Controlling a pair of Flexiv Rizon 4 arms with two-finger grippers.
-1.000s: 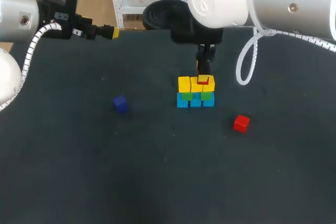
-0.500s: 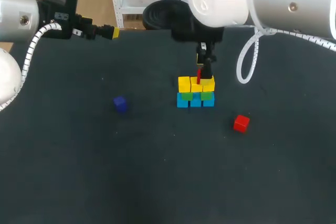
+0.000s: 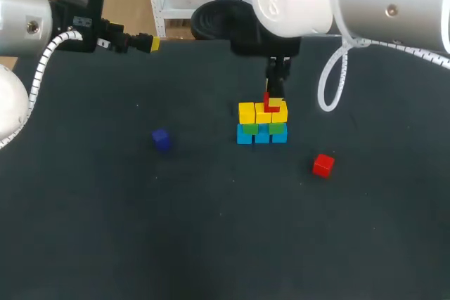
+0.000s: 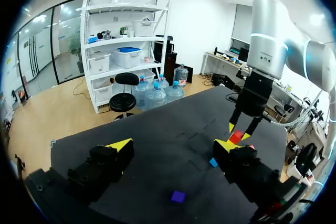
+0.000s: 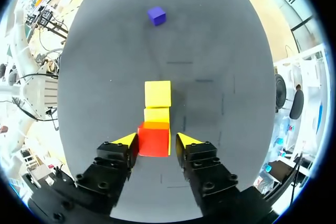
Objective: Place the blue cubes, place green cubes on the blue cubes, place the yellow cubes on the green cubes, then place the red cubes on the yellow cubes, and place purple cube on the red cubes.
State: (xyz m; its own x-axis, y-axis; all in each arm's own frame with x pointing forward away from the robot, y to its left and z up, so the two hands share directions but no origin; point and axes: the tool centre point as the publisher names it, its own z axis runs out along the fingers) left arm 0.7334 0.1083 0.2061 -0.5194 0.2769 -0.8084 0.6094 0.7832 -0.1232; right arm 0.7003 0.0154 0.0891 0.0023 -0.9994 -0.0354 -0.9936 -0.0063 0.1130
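The right claw (image 5: 157, 141) hung over the near end of the stack with a red cube (image 5: 152, 137) between its yellow tips. 1 finger lay against the cube and a thin dark gap showed at the other, so the claw stood slightly open and did not clamp the cube. The red cube sat across the last 2 of the yellow cubes (image 3: 247, 112), at the stack's right end in the head view.

The stack stood mid-desk in 3 rows of 3, 2 and 3: the blue cubes (image 3: 261, 136) on the desk (image 3: 211, 230), the green cubes (image 3: 261, 128) on them, and the yellow row on top. A 2nd red cube (image 3: 323, 165) lay alone on the desk, near the stack on the right arm's side. The purple cube (image 3: 161, 139) lay alone, well apart on the left arm's side.

The left claw (image 4: 173, 145) hovered at the desk's far left edge, its fingers spread wide with nothing between them. In its own view the purple cube lay on the desk below it.
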